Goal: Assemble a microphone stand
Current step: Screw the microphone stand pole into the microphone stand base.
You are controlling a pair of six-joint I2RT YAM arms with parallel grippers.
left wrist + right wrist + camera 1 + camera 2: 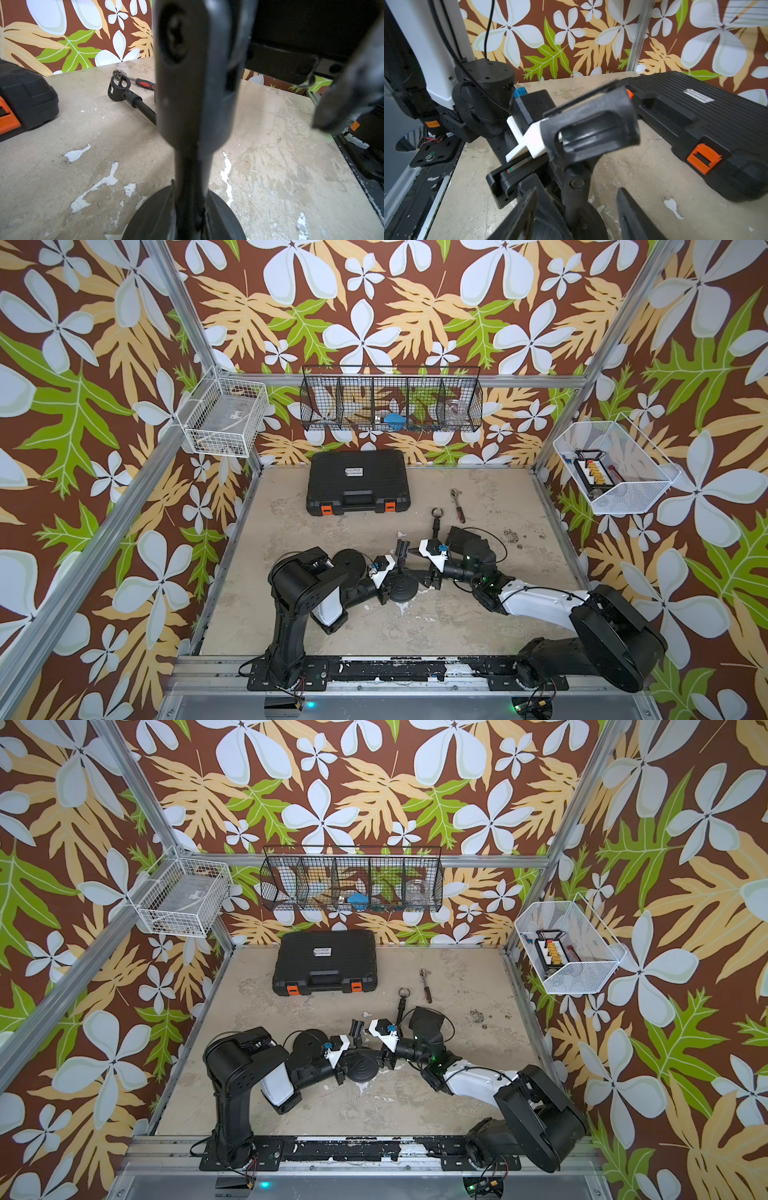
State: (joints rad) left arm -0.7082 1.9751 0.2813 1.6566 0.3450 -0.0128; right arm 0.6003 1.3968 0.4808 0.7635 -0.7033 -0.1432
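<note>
The microphone stand's round black base [402, 591] [362, 1069] rests on the table near the middle. A short black post [575, 187] rises from it, topped by a tilted mic clip [591, 128] [401, 551]. My left gripper [395, 572] [191, 207] is shut on the post low down, just above the base [149, 218]. From the other side, my right gripper [415, 569] [577, 209] stands open; its fingers [519, 216] point at the post but are not yet around it. A separate black rod with a ring clip [436, 522] [118, 89] lies on the table behind.
A closed black tool case with orange latches [358, 481] [708, 128] lies at the back. A ratchet with a red grip [457, 500] [143, 83] lies beside the rod. Wire baskets [390, 400] hang on the back and side walls.
</note>
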